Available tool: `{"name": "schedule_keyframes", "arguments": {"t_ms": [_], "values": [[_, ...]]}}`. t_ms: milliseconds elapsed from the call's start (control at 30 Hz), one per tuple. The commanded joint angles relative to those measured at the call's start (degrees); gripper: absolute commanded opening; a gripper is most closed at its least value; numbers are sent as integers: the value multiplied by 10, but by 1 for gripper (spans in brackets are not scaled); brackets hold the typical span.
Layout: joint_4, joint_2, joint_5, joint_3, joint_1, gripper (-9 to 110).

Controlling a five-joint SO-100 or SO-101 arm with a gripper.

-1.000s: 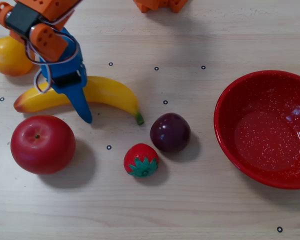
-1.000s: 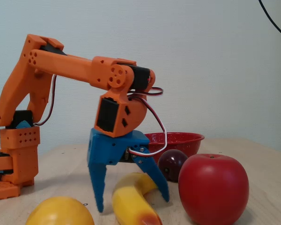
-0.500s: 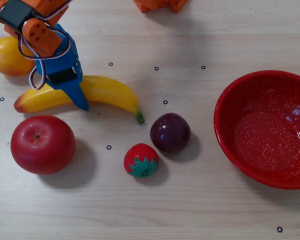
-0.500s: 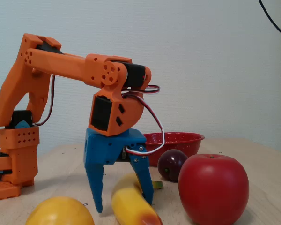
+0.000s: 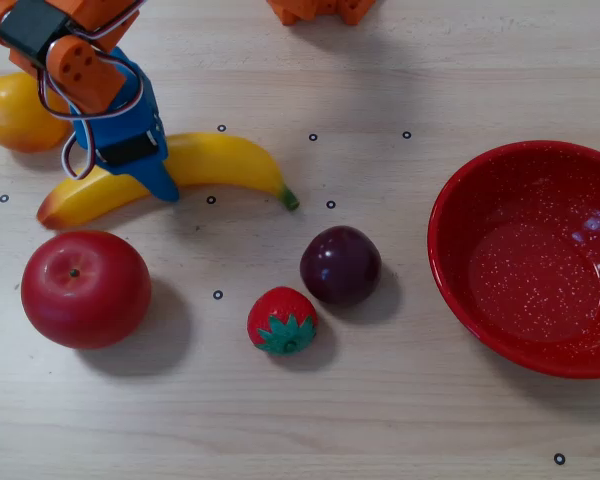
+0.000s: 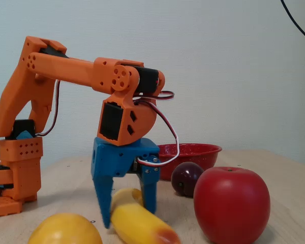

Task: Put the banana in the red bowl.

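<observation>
While the blue 2-fingered pincer (image 6: 127, 216) of the orange printed arm (image 6: 66, 71) stood narrowed around the long curved glossy yellow plastic banana (image 5: 205, 162), its fingers pressed on either side of the fruit's middle, as the fixed view showed. That banana (image 6: 137, 223) lay on the pale wooden tabletop (image 5: 380, 400), at the left of the overhead view, orange-red end lower left, green tip pointing right. Just beside it sat a round yellow-orange fruit (image 5: 15, 112) above and a large red apple (image 5: 85, 288) below. Nearer the centre rested a dark purple plum (image 5: 340, 264) and a small red strawberry (image 5: 281, 320). Well apart, at the right edge, stood the large glossy red speckled bowl (image 5: 460, 290) with nothing inside
</observation>
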Motion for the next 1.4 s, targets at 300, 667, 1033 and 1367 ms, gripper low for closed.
{"name": "schedule_keyframes", "arguments": {"t_ms": [300,667,1033,1367], "values": [[142,105,-74,-139,-2,0],[142,253,-125,-127,56,0],[142,351,-256,-174,195,0],[142,386,-359,-211,345,0]]}}
